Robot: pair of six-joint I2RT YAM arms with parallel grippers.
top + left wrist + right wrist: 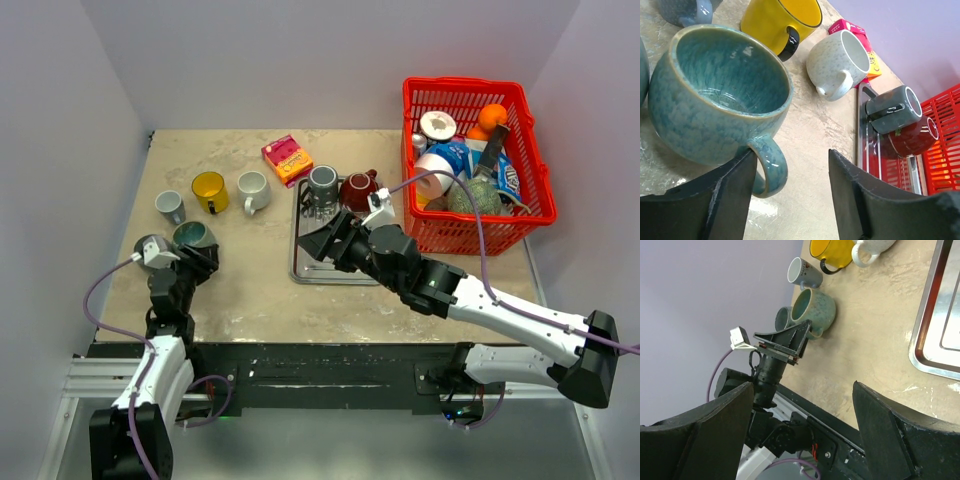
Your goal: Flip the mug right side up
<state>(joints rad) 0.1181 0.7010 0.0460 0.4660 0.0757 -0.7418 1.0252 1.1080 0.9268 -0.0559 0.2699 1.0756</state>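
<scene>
Two tools are in sight. The left tool (792, 165) sits low at the near left of the beige stone-patterned surface (250, 290), its fingers (725, 200) partly spread with nothing clamped. The glazed teal ceramic mug (720, 95) stands right side up just in front of it, mouth upward. Its curved handle reaches into the gap between the fingers, close against one of them; I cannot tell whether they touch. A grey mug (152, 245) sits just beside the teal one, on its left.

Farther back stand a small pale blue-grey mug (170, 205), a yellow mug with a black handle (209, 190) and a white speckled mug (252, 190) in a row, with a pink carton (287, 160) beyond them. The right tool (310, 245) hangs wide open over the left part of a shiny metal tray (300, 272), gripping nothing. At the tray's far end are a dark grey mug (322, 183) and a dark red mug (357, 190). A red plastic basket (530, 150) full of packets fills the far right corner
</scene>
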